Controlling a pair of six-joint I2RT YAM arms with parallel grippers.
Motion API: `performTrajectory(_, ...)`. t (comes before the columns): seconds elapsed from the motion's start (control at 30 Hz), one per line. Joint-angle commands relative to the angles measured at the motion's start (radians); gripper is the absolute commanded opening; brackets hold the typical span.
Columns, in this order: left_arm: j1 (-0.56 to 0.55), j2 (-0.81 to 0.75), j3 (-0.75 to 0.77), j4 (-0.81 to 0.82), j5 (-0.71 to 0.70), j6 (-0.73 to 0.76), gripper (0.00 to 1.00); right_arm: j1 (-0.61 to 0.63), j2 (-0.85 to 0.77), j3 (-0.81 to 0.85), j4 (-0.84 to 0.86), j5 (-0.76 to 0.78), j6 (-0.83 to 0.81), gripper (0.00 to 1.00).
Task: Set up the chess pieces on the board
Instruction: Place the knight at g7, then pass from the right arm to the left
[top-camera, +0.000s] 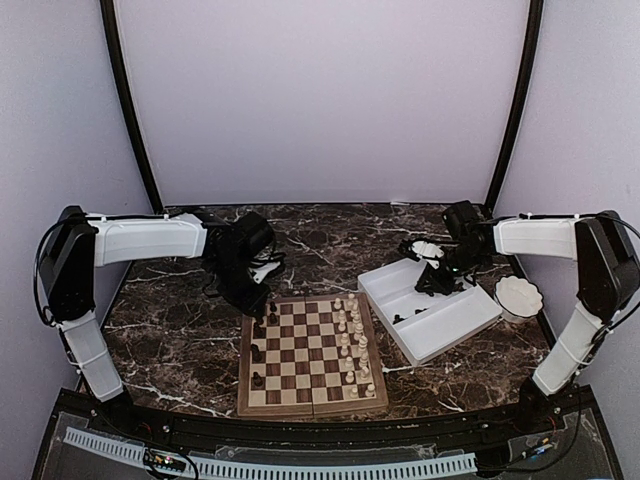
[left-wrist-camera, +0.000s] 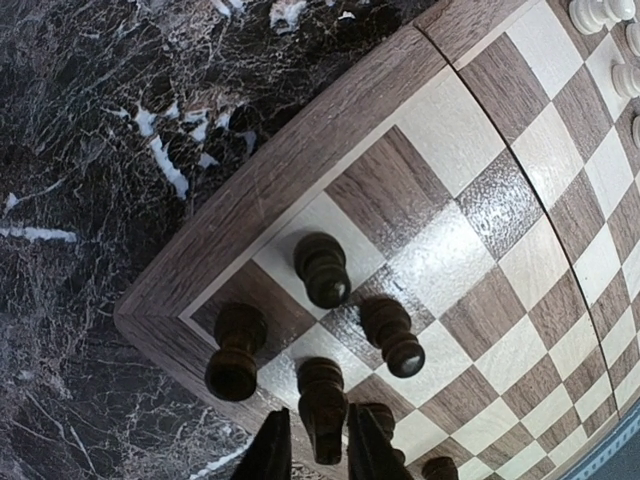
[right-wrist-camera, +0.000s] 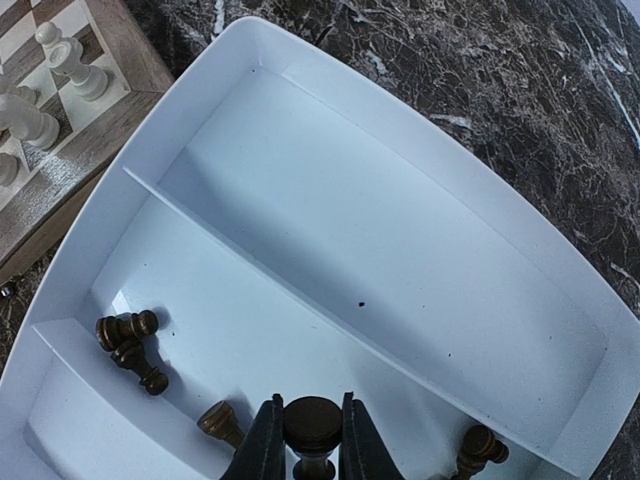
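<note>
The board (top-camera: 300, 392) lies at the middle front, with a few dark chess pieces (top-camera: 257, 352) on its left columns. In the left wrist view several dark pieces stand at the board's (left-wrist-camera: 330, 130) corner. My left gripper (left-wrist-camera: 320, 450) straddles one standing dark piece (left-wrist-camera: 322, 395), with a thin gap on its left side. My left gripper also shows in the top view (top-camera: 258, 303). My right gripper (right-wrist-camera: 312, 440) is shut on a dark piece (right-wrist-camera: 313, 424), its round base facing the camera. It hangs just above the white tray's (right-wrist-camera: 330, 210) floor, also in the top view (top-camera: 437, 283).
Cream-white pieces (top-camera: 350, 340) fill the board's right columns. The divided white tray (top-camera: 450, 322) sits right of the board. It holds loose dark pieces (right-wrist-camera: 135, 345), (right-wrist-camera: 220, 422), (right-wrist-camera: 478, 448). A small white bowl (top-camera: 518, 297) stands at the far right.
</note>
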Motion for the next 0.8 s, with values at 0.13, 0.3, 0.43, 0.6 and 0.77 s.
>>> performTrajectory(0.13, -0.019, -0.030, 0.039, -0.064, -0.026, -0.015, 0.31, -0.004, -0.034, -0.003, -0.003, -0.035, 0.008, 0.05)
performTrajectory(0.3, -0.019, -0.083, 0.117, -0.141, -0.063, -0.016, 0.35, -0.021, -0.063, 0.025, -0.036, -0.095, 0.027, 0.04)
performTrajectory(0.43, -0.021, -0.137, 0.202, -0.107, -0.052, -0.013, 0.37, -0.063, -0.083, 0.086, -0.088, -0.224, 0.081, 0.04)
performTrajectory(0.6, -0.064, -0.227, 0.168, 0.201, 0.051, -0.033, 0.40, -0.107, -0.083, 0.167, -0.119, -0.441, 0.194, 0.03)
performTrajectory(0.77, -0.166, -0.296, -0.067, 0.887, 0.029, -0.034, 0.48, -0.112, -0.110, 0.199, -0.011, -0.618, 0.469, 0.03)
